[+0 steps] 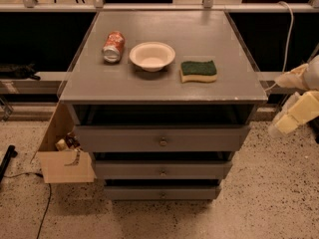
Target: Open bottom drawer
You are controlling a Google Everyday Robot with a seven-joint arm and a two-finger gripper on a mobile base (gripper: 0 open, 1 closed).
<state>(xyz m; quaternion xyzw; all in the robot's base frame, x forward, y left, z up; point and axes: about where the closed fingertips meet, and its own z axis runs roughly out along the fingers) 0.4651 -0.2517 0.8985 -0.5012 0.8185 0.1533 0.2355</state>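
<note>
Lower the pincer [293, 107], right of the table [227, 86], wide open, to the tiny knob [162, 194] of the bottom drawer [132, 192], clamp squarely, pull straight out.

The grey cabinet top [164, 86] is carrying three things in a row: a red can [113, 46] is lying on its side at the left, a white bowl [152, 56] is sitting upright just beside it, and a green-and-yellow sponge [199, 70] is lying flat further right. The speckled floor [269, 203] is bearing an open cardboard box [65, 156] left of the cabinet, with a dark cable [45, 208] trailing near it. The gripper [291, 101] is hovering beside the top's right front corner.
</note>
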